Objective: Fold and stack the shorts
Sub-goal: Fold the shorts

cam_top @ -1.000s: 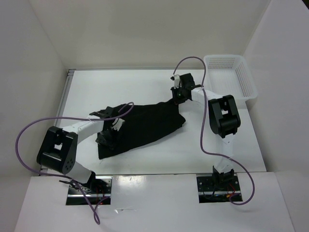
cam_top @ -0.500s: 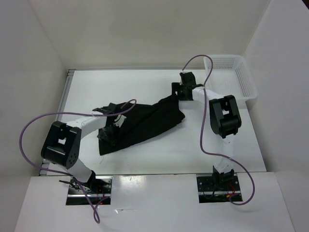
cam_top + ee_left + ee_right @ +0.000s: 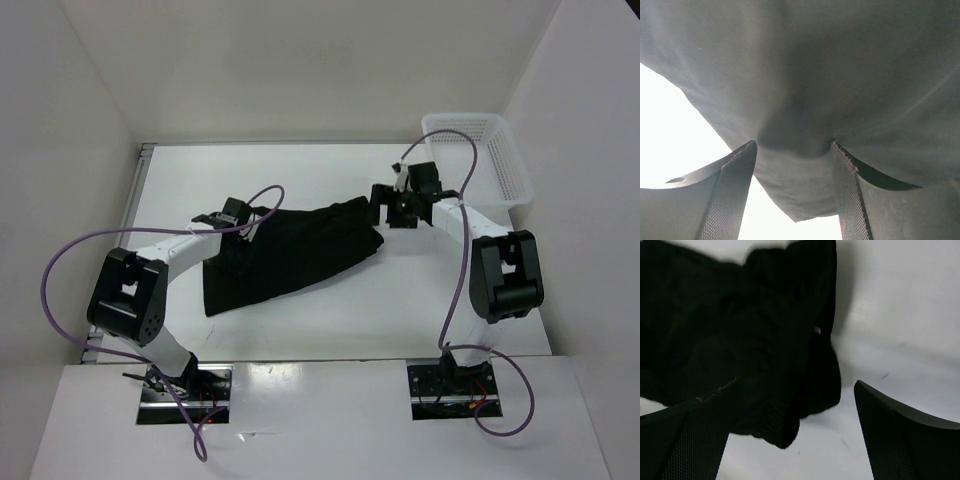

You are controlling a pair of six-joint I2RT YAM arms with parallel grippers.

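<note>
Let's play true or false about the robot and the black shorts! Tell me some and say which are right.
1. The shorts lie on the table between the two arms. True.
2. The shorts are inside the white basket. False: they are on the table, and the basket stands apart at the far right corner.
3. The right gripper has its fingers wide apart. True.
4. The shorts are folded into a neat little square. False: they are spread out in a crumpled, uneven shape.
</note>
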